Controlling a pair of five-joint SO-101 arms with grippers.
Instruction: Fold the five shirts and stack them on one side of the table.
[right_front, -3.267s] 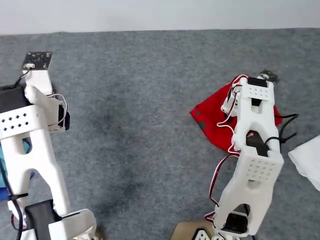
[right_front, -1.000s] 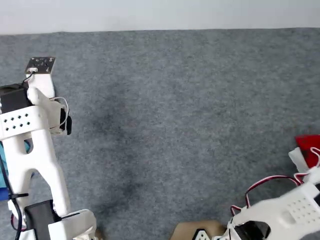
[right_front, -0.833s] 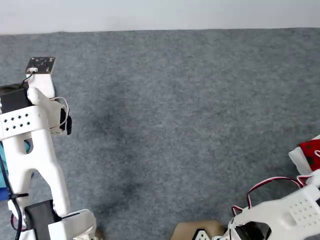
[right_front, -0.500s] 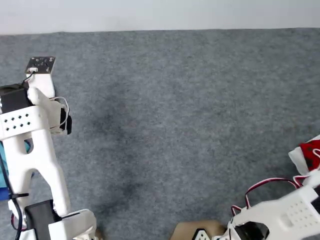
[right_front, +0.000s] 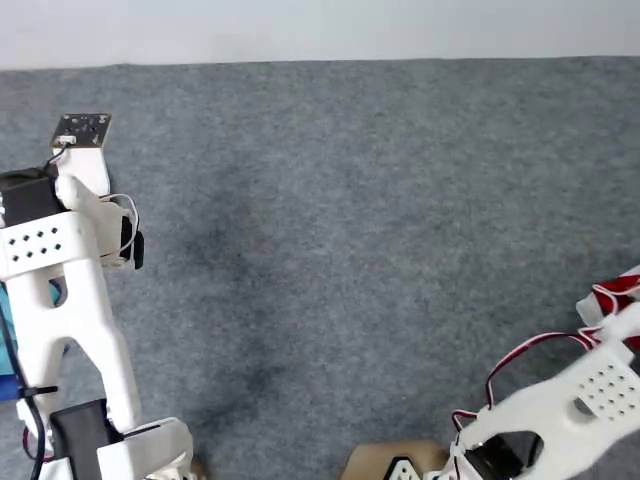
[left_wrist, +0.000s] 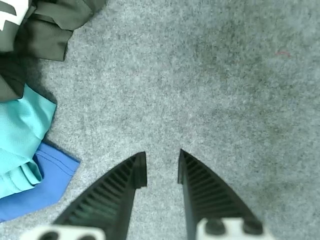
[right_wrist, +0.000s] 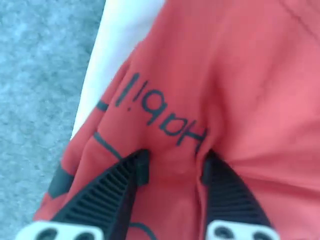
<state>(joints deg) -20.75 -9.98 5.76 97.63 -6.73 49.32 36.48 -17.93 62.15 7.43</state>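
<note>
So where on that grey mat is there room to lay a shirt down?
The wide middle of the mat, between the left arm and the right arm, is bare. Crowded: the left edge (dark shirt, teal shirt, blue shirt) and the right edge (red shirt on white shirt).

Right arm (right_front: 570, 400) has swung from the mid-right of the tabletop (right_front: 350, 200) out to its far right edge, its upper link now low and slanted. Red shirt (right_wrist: 225, 75) has left the right-centre area and now lies partly over the white shirt (right_wrist: 117, 40) at that edge.
</note>
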